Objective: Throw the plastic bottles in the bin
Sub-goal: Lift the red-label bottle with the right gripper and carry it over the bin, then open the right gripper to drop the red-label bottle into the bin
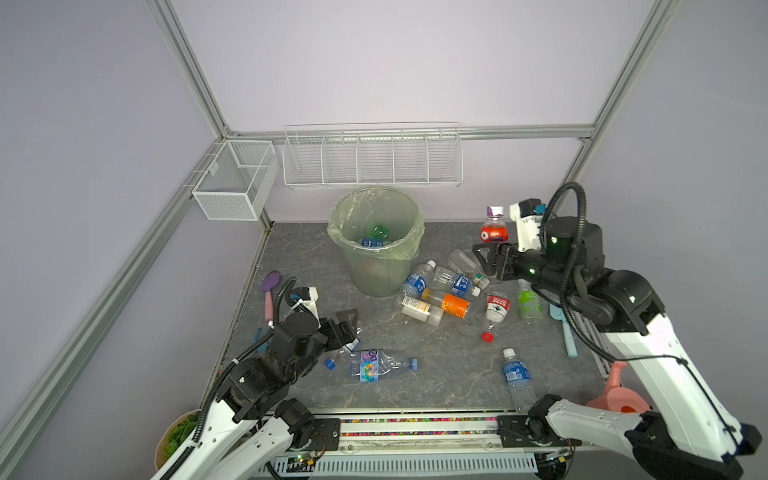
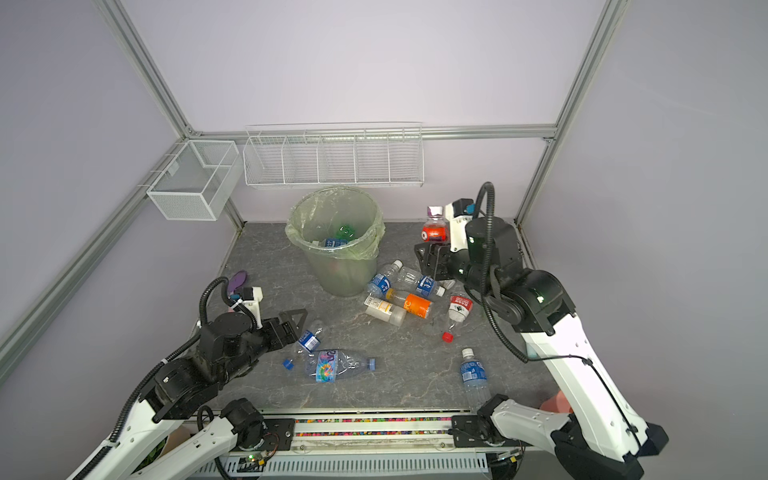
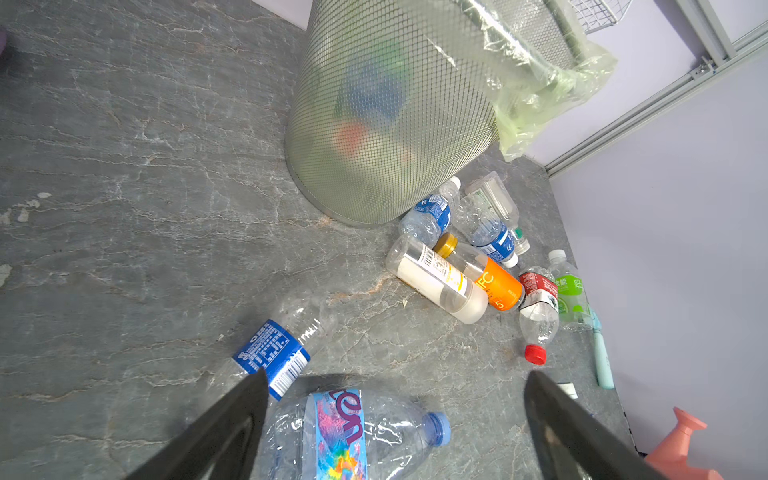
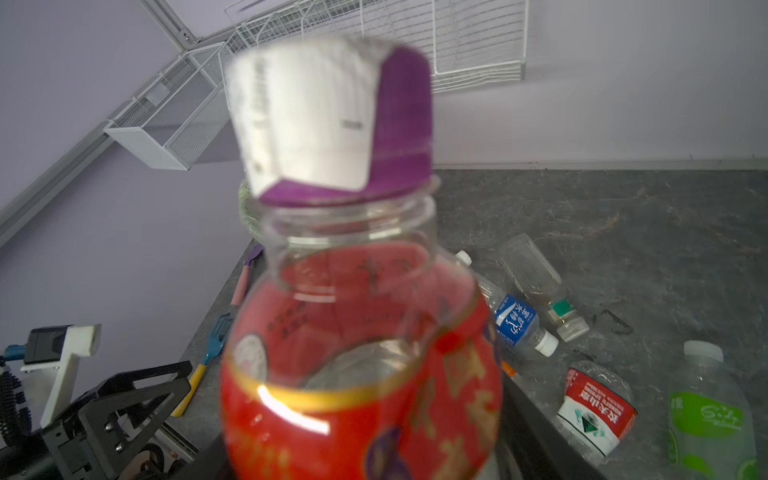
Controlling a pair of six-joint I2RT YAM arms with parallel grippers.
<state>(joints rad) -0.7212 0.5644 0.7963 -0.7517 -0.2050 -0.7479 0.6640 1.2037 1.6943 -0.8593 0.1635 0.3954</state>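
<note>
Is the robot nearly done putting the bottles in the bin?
Not nearly. A green bottle and a blue-labelled bottle already lie in the bin. The right gripper holds a red bottle. The left gripper hangs open by the multicoloured bottle. About ten other bottles lie on the table.

A: Tabletop (image 1: 449,374)?
B: Grey stone-look slab, matt, veined.
A: Bin (image 1: 376,270), twelve o'clock?
B: Fine mesh wall, metal by the look; thin crinkly green plastic bag (image 3: 552,95) as lining.
A: Red-labelled bottle (image 4: 361,374)?
B: Clear glossy plastic, shiny label, papery wrap over the cap.
A: Baskets (image 1: 372,160)?
B: White-coated wire, matt.
A: Crushed bottle (image 1: 382,363), seven o'clock?
B: Thin clear plastic, creased, glossy.
A: Pink watering can (image 1: 613,388), five o'clock?
B: Smooth plastic, matt.
</note>
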